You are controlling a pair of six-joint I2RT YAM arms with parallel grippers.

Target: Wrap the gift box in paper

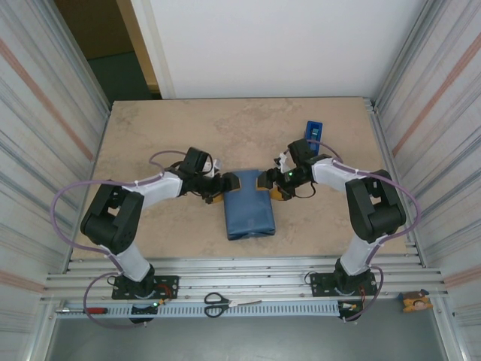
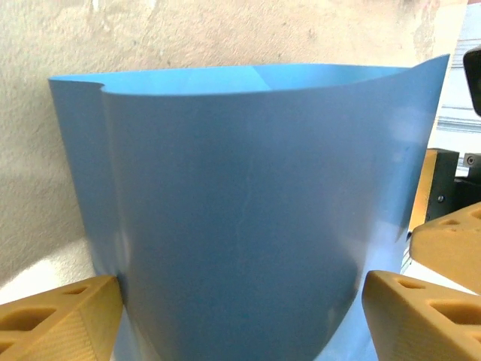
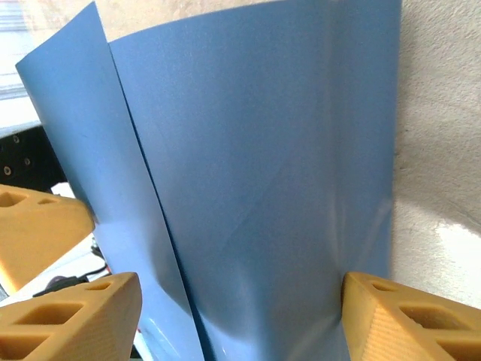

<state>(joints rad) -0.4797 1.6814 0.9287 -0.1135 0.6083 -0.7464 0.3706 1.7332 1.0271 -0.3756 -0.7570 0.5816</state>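
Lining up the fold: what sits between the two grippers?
The paper, folded into a bundle, fills the gap between left gripper and right gripper in the top view.

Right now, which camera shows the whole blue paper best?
The top external view: the paper lies whole between the left gripper and right gripper. Each wrist view shows one curved end up close, cut off by the frame.

text: none legible | labels: none | numbers: none
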